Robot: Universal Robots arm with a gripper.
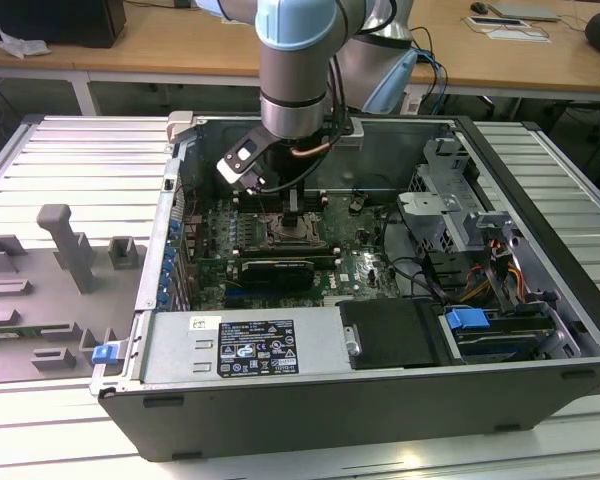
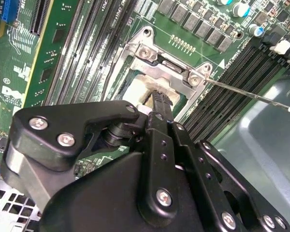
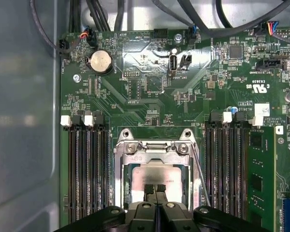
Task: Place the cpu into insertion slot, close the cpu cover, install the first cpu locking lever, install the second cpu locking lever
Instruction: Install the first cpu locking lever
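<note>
**Closed fingertips on the seated cpu**

The arm reaches down into an open computer case (image 1: 380, 410) that lies on a ribbed metal table (image 1: 70, 150). The gripper (image 1: 294, 212) hangs directly over the insertion slot (image 1: 290, 235), near the middle of the green motherboard (image 1: 360, 265).

In the first wrist view the 2 fingertips (image 3: 148, 191) are pressed together with nothing held between them. Their ends meet the pale silver top of the cpu (image 3: 157, 174). The cpu sits inside the insertion slot. The cpu cover (image 3: 154, 155) appears to lie down around the cpu, its square cut-out framing the chip.

A thin locking lever (image 3: 201, 176) slants away from 1 corner of the socket and crosses the neighbouring memory slots (image 3: 87, 169). In the second wrist view the lever's free end stands out over those slots, well apart from the gripper. Whether the fingertips also touch the cover's edge cannot be told.
</note>
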